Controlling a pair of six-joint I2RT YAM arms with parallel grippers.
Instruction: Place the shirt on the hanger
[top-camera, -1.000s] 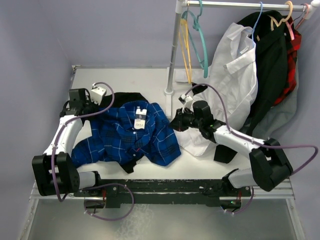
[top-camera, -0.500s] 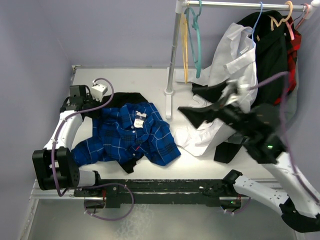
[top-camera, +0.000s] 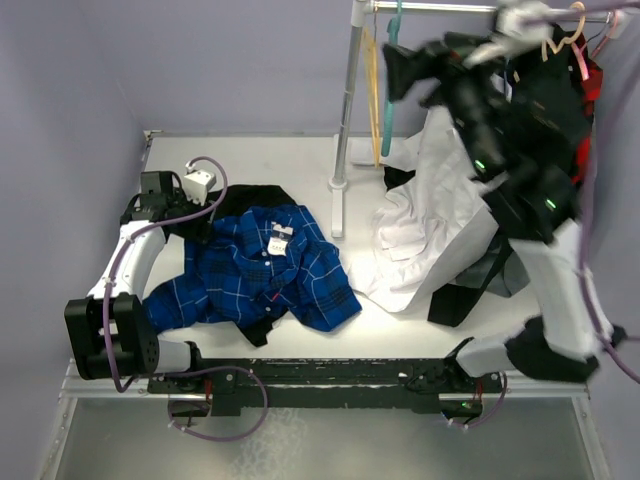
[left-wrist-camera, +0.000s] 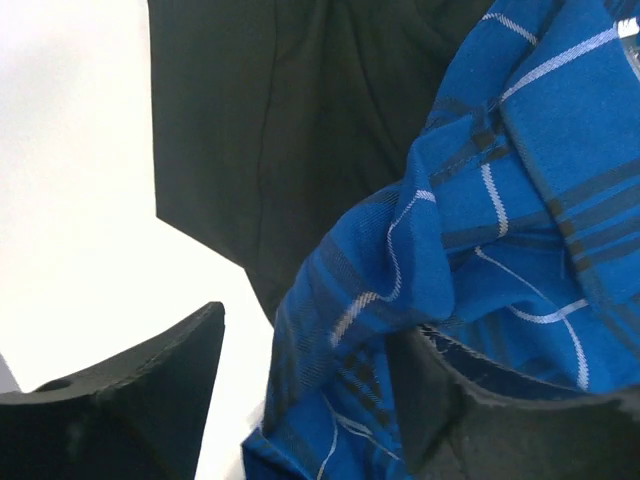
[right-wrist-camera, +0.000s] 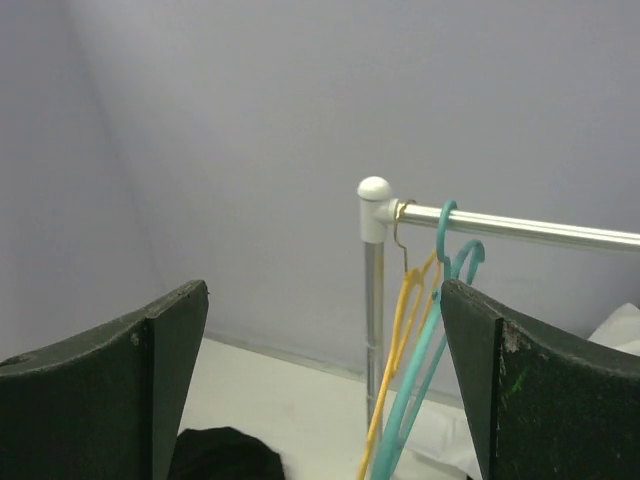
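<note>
The shirt (top-camera: 262, 272), bright blue plaid with a white neck label, lies crumpled on the table's left half. My left gripper (top-camera: 178, 218) is at its far left edge. In the left wrist view the left gripper (left-wrist-camera: 310, 330) is open with a fold of the shirt (left-wrist-camera: 480, 230) lying between the fingers; the left finger stands clear of the cloth. The teal hanger (top-camera: 388, 95) hangs on the rail. My right gripper (top-camera: 398, 68) is raised beside it, open and empty. The right wrist view has the hanger (right-wrist-camera: 425, 390) close to the right finger (right-wrist-camera: 520, 390) of the right gripper (right-wrist-camera: 325, 290).
A black garment (top-camera: 250, 198) lies under the shirt's far edge. A yellow hanger (top-camera: 373, 95) hangs next to the teal one by the rail's post (top-camera: 345, 110). A white shirt (top-camera: 440, 200) and dark clothes (top-camera: 550, 110) hang from the rail, behind my raised right arm.
My right arm has swung up from the table beside the shirt to the hangers on the rail. The shirt's right side has settled a little. The left arm has barely moved.
</note>
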